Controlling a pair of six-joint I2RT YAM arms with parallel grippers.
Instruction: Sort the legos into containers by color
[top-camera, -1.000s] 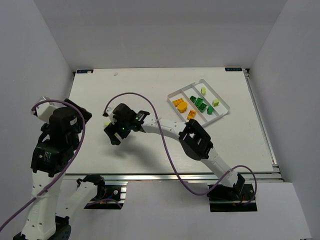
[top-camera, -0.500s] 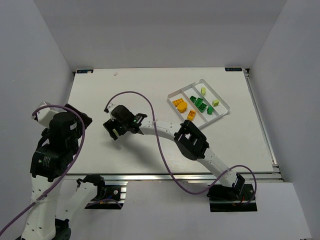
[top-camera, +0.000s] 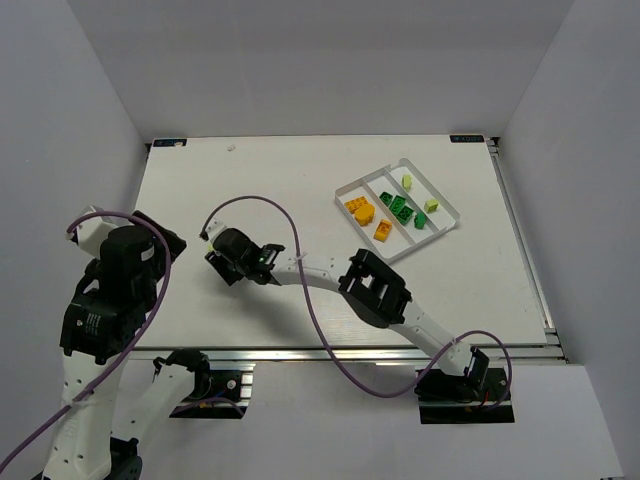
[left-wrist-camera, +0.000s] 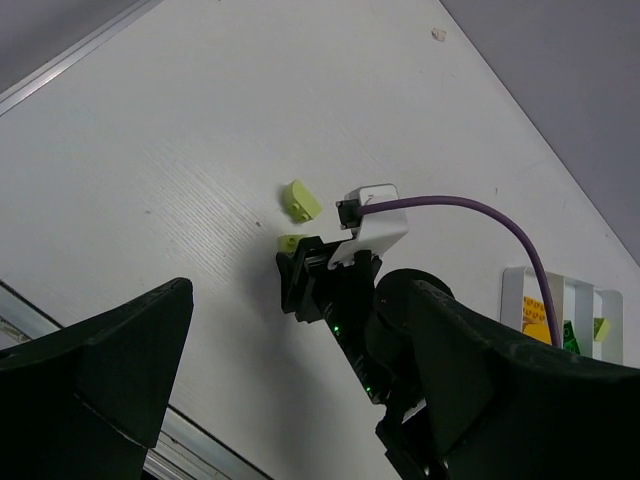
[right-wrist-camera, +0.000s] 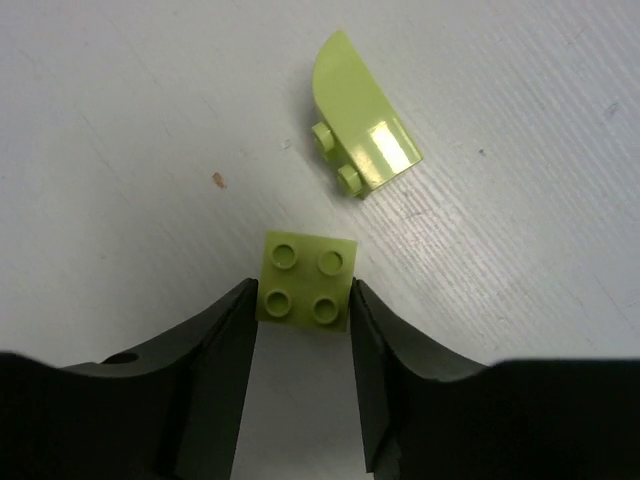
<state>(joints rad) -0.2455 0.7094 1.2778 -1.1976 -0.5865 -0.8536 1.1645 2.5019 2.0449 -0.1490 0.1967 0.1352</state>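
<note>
Lower centre: right fingers (right-wrist-camera: 210, 390) flank a pale yellow-green 2x2 brick (right-wrist-camera: 307, 290) on the desk (right-wrist-camera: 120, 120); curved brick (right-wrist-camera: 362, 125) lies near, apart. The left fingers (left-wrist-camera: 110, 370) are spread wide, empty.

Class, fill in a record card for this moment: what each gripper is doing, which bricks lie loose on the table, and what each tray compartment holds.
Right gripper: fingers flank the square pale yellow-green four-stud brick on the white table; a firm grip cannot be told
Left gripper: open, holding nothing
Other loose brick: curved pale yellow-green brick, beyond the square one, not touching it
Container: shallow white three-compartment plastic tray
Compartments: orange bricks in one outer lane, dark green bricks in the middle, pale yellow-green bricks in the other outer lane
</note>
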